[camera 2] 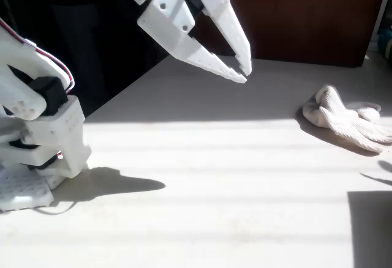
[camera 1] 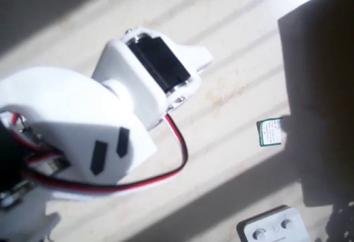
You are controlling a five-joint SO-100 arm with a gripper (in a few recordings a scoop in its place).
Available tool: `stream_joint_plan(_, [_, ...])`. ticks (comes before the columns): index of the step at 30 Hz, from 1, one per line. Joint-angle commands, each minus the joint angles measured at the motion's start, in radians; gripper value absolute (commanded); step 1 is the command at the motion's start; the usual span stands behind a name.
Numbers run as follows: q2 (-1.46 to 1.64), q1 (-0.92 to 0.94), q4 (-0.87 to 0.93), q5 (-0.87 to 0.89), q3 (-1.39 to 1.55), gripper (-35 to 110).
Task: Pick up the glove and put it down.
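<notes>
Fixed view: gripper [camera 2: 243, 74] hangs in the air above the table's [camera 2: 184, 176] centre-left part, fingers nearly closed, holding nothing. Glove [camera 2: 344, 118] lies crumpled at the right edge, well apart. Step: approach, not yet grasped. Next: travel right, open wider, descend.

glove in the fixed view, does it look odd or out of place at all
Slightly: the glove lies crumpled on the table near the right edge of the fixed view, fingers bunched rather than flat. No damage shows. The tool hangs raised, well apart from it.
</notes>
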Motion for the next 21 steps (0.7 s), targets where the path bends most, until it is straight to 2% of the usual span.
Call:
stream_joint_plan(1, [-0.202,-0.080,-0.015,0.008,-0.273,0])
stream_joint_plan(13, [-0.914,-0.265,-0.015,0.009,-0.966,0])
stream_joint_plan(21, [-1.210,-0.281,-0.015,0.049,-1.210,0])
